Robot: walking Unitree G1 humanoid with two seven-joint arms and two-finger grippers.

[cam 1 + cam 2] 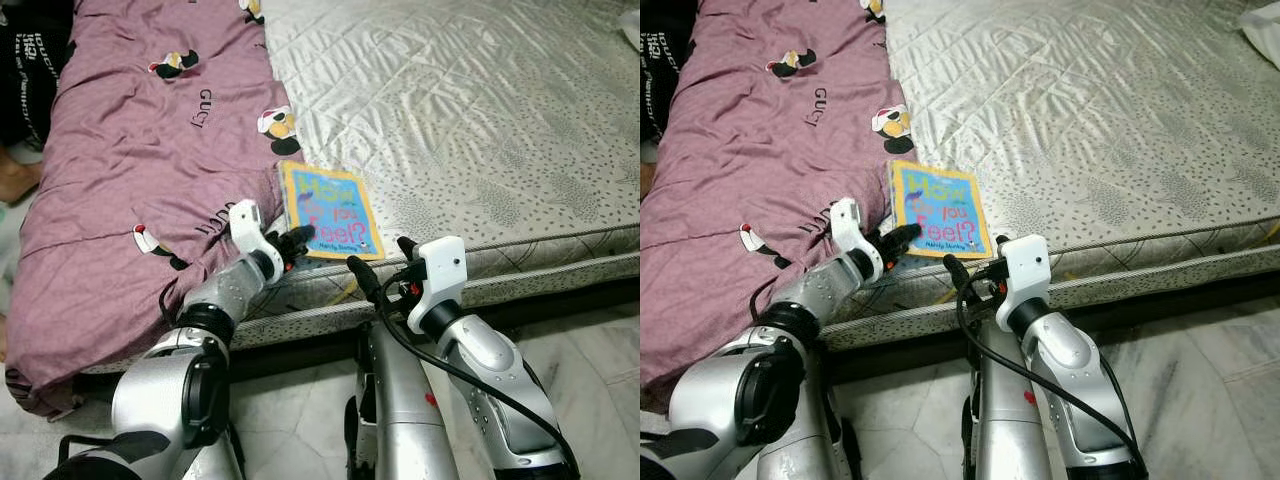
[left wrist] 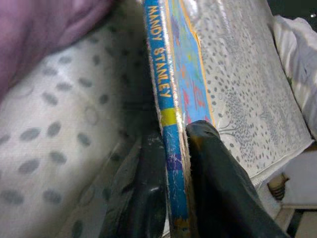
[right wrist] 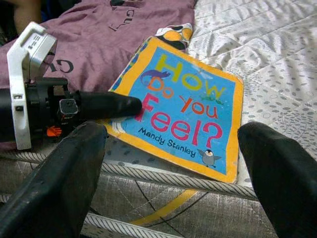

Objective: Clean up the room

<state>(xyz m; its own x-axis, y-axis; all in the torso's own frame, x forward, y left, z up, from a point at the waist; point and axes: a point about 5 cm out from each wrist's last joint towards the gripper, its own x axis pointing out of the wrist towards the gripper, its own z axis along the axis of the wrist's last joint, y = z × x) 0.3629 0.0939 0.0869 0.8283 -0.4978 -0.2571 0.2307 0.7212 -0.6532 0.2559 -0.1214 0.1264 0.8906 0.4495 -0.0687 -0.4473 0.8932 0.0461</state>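
Clearly the left gripper (image 2: 173, 148) is clamped on the book (image 1: 331, 211): in the left wrist view one black finger (image 2: 218, 183) presses the cover side and the other sits on the underside, with the spine between them. The book lies flat at the near edge of the mattress (image 1: 470, 110), just beside the purple blanket (image 1: 130, 150), its corner next to the blanket in the grip. Its cover is blue with a yellow border and reads "How Do You Feel?", with a small penguin in one corner. The right gripper (image 1: 378, 262) hovers spread wide just short of the mattress edge, holding nothing; it seems clear of the book, though this is hard to judge.
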